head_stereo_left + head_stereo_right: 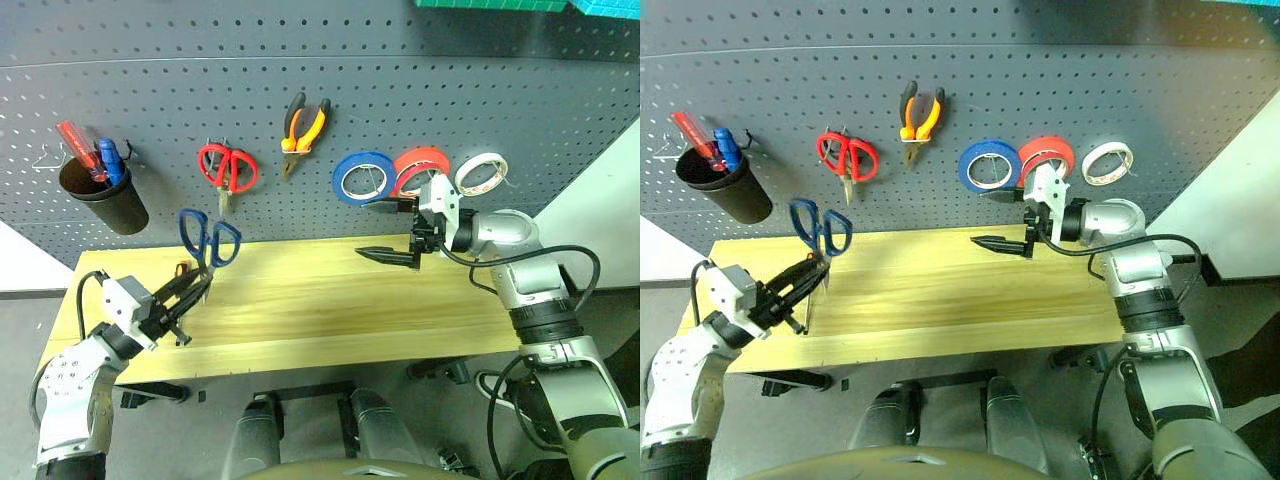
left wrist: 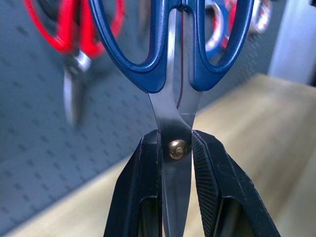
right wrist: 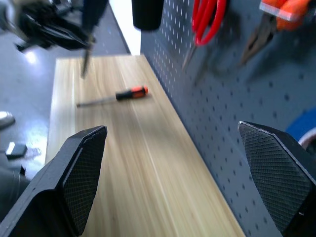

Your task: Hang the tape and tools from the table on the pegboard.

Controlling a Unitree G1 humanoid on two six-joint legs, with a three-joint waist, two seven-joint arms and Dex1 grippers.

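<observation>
Left wrist view showed the left gripper (image 2: 176,163) clamped on the blue-handled scissors (image 2: 173,59) at the pivot — handles up, above the counter (image 1: 330,300). The right gripper (image 1: 400,228) hung with jaws wide apart beside the red tape (image 1: 420,165) on the pegboard (image 1: 150,90). The screwdriver (image 3: 116,96) lay on the counter.

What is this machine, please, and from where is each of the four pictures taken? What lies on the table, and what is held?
It is a humanoid robot with two arms. Two pictures come from its head; the others from each wrist. The left gripper has its jaws shut on blue-handled scissors. The right gripper, jaws open, holds nothing, near the red tape. On the wooden table lies a screwdriver. The pegboard carries red scissors, pliers, blue tape and white tape.
</observation>
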